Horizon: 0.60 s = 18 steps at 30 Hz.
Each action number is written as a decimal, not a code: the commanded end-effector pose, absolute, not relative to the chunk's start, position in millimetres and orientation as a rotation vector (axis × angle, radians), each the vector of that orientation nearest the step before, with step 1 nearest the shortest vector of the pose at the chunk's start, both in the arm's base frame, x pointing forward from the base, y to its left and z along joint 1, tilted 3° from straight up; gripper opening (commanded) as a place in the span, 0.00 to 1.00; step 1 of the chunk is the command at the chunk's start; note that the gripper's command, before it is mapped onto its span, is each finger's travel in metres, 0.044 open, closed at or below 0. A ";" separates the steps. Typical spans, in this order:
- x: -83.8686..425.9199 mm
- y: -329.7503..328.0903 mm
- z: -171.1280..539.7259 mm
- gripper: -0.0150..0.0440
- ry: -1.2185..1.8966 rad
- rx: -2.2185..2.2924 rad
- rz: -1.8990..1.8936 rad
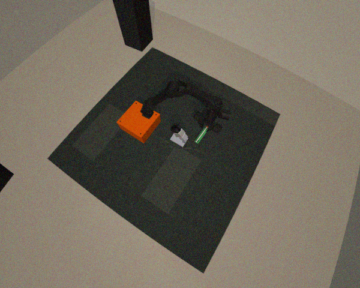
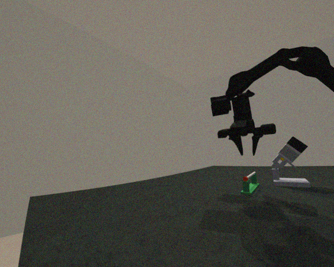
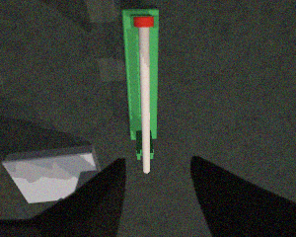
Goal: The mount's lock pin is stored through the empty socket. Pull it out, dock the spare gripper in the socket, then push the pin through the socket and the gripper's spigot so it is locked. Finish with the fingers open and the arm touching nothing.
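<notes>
My fingers [image 1: 224,114] [image 2: 247,155] are part open, nothing between them, pointing down above the pin [image 1: 201,135] [image 2: 251,176] [image 3: 145,89]. Pin lies across the green rack [image 1: 197,141] [image 2: 250,188] [image 3: 152,114], below the tips, its long axis running between the two fingers, not across them (good for a side pinch). Red head is the far end in the wrist view; I'd judge the next move is forward along the shaft, then down.

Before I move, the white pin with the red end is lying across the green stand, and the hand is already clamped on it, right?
Not quite: the hand isn't clamped on the pin. The exterior view shows its parted fingertips above, with nothing between them. The pin does lie across the green stand.
</notes>
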<state>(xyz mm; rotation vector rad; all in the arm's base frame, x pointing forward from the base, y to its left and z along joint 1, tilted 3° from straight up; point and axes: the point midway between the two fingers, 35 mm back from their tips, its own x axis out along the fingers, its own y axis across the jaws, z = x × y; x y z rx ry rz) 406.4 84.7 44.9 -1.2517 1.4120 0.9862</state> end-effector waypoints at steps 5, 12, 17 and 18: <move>402.4 81.9 -4.2 0.56 1.438 -1.257 1.004; 403.2 82.5 -12.7 0.56 1.438 -1.257 1.004; 403.7 83.1 -20.9 0.56 1.438 -1.257 1.004; 403.8 83.2 -22.6 0.56 1.438 -1.257 1.004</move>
